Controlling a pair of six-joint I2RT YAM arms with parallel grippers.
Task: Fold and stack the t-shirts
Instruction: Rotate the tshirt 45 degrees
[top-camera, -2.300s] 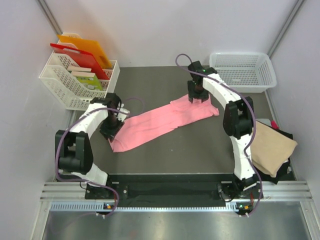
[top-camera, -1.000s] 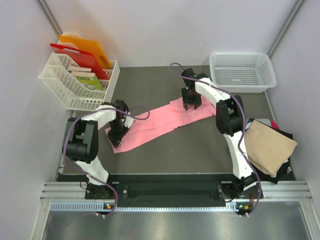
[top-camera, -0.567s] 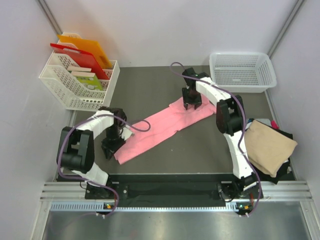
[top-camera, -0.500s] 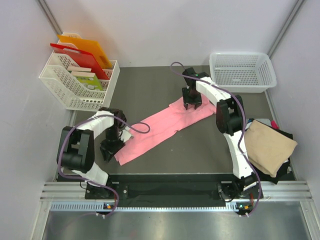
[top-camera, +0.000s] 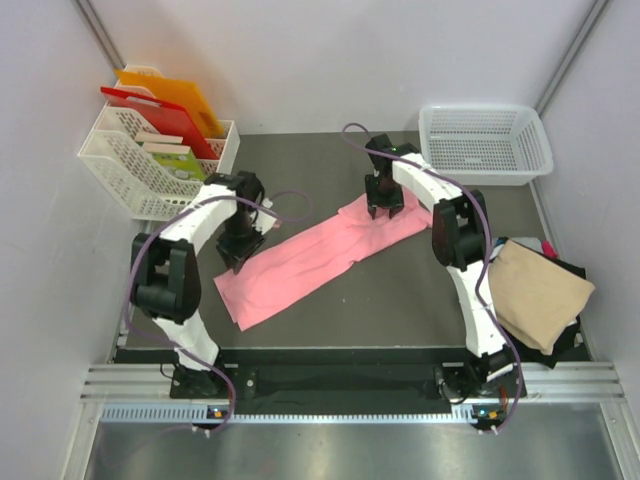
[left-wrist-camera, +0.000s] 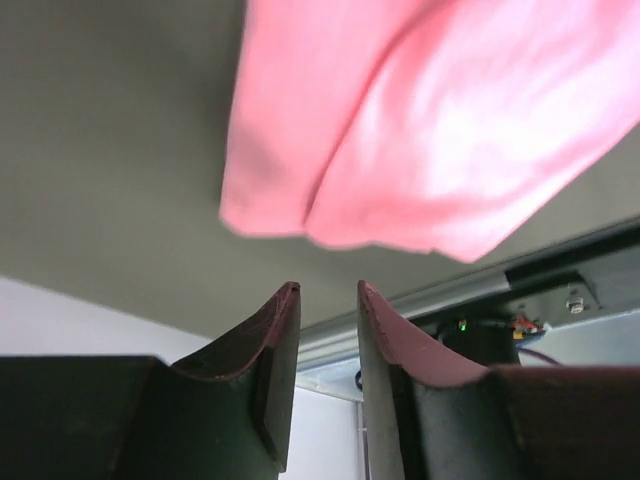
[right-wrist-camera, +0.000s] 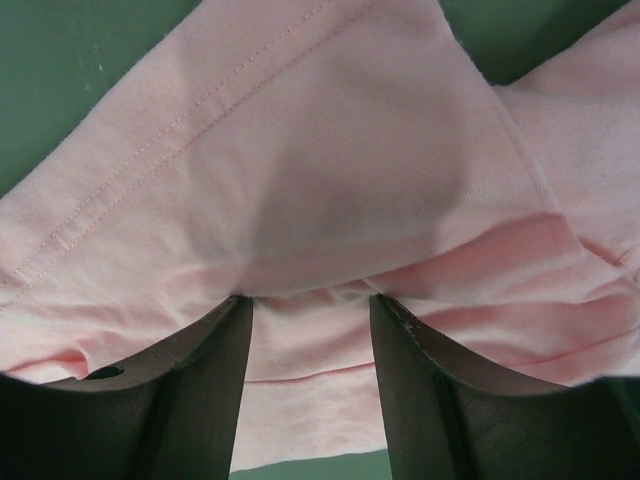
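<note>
A salmon-pink t-shirt (top-camera: 310, 255) lies folded into a long strip, slanting from the near left to the far right of the dark table. My left gripper (top-camera: 234, 262) hangs over its left part. In the left wrist view this gripper (left-wrist-camera: 328, 288) is open by a narrow gap with nothing in it, and the pink t-shirt (left-wrist-camera: 430, 130) lies apart from the fingertips. My right gripper (top-camera: 383, 210) rests on the strip's far right end. Its fingers (right-wrist-camera: 309, 298) stand apart, tips pressed into the pink cloth (right-wrist-camera: 300, 150). A folded tan-beige t-shirt (top-camera: 538, 288) lies on a dark one (top-camera: 562, 345) at the right edge.
A white mesh basket (top-camera: 487, 140) stands at the back right. At the back left, a white rack (top-camera: 150, 175) holds orange and red boards. A metal rail (top-camera: 340, 380) with the arm bases runs along the near edge. A bit of red cloth (top-camera: 546, 244) shows behind the tan shirt.
My left gripper has let go of the pink shirt's near-left end and moved back toward the rear. That end now lies flat. The right gripper has moved down onto the cloth and a little sideways.
</note>
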